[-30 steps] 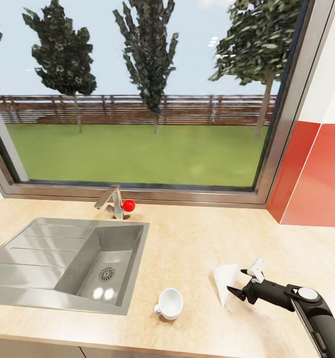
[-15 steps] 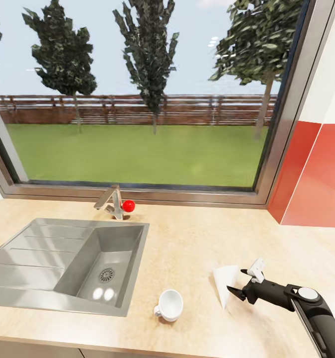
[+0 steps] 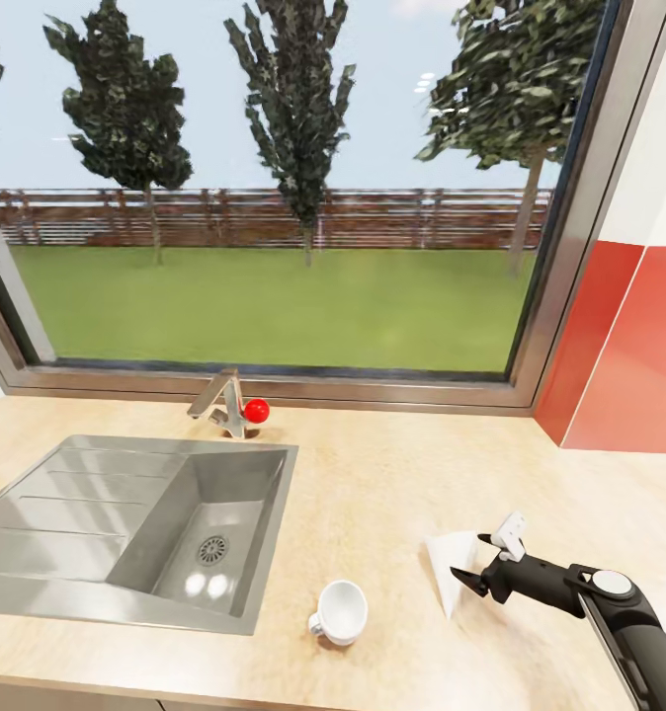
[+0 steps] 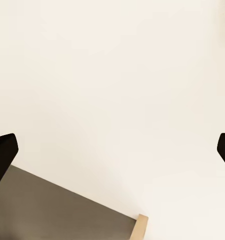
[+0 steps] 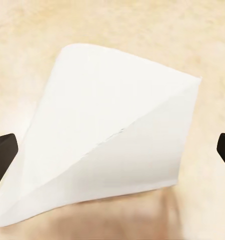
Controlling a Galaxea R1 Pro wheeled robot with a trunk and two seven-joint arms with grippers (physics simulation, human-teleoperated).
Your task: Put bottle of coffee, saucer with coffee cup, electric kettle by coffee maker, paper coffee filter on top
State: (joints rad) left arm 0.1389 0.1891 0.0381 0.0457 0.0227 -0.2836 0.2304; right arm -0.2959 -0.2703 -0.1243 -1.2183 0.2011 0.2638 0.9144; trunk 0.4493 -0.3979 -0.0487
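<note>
- The right end effector (image 3: 471,558) sits low on the table (image 3: 392,474) at about 4 o'clock in the head view, its two fingers spread apart with nothing between them.
- The filter (image 3: 450,568), a white folded wedge, lies flat on the table just at 9 o'clock of those fingertips, its point aimed toward the table's near edge. I cannot tell whether a fingertip touches it.
- In the right wrist view the filter (image 5: 112,145) lies on the tan surface, with the dark fingertips (image 5: 2,155) standing wide at either side of it.
- The cup (image 3: 340,612) stands upright on the table at about 6 o'clock, near the front edge, well apart from the filter and just beside the sink's near right corner.
- The sink (image 3: 125,523) is set into the table at 8 o'clock, with a tap (image 3: 224,400) carrying a red knob behind it.
- A large window (image 3: 274,197) spans the back, and a red wall panel (image 3: 629,346) stands at 3 o'clock.
- The left end effector (image 4: 112,150) shows its dark fingertips (image 4: 2,155) far apart in the left wrist view, before a pale blank surface with a grey panel near one edge.
</note>
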